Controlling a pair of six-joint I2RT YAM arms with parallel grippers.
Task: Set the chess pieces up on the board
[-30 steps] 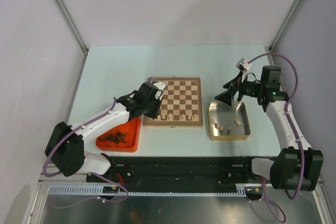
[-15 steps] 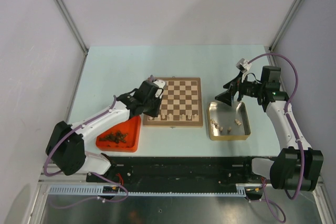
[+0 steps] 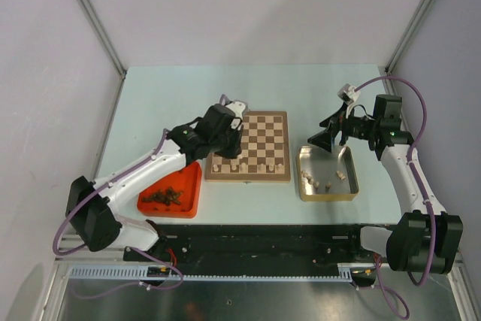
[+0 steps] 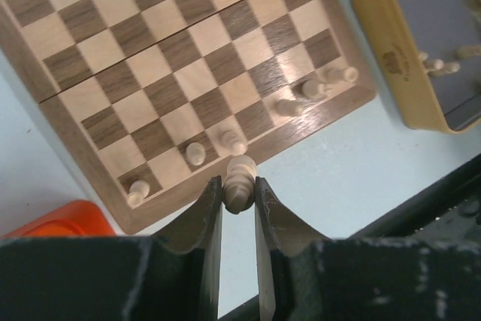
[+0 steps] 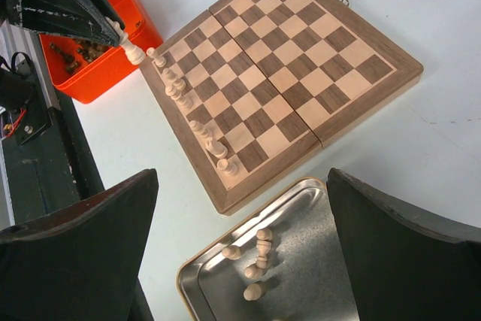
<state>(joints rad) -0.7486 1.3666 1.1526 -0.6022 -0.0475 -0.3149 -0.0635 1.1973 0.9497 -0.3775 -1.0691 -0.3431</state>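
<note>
As left hand [image 4: 239, 190] pinches a pale piece [image 4: 240, 174] beside placed pieces [image 4: 233, 141], right hand [image 3: 328, 139] gapes.

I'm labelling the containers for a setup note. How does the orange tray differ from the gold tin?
The orange tray lies left of the chessboard, and the gold tin lies right of it. The tray holds a heap of dark brown pieces, while the tin holds only a few pale pieces, spread apart. The tray looks matte, the tin shiny metal. Both rest open-topped on the table, close beside the board.
</note>
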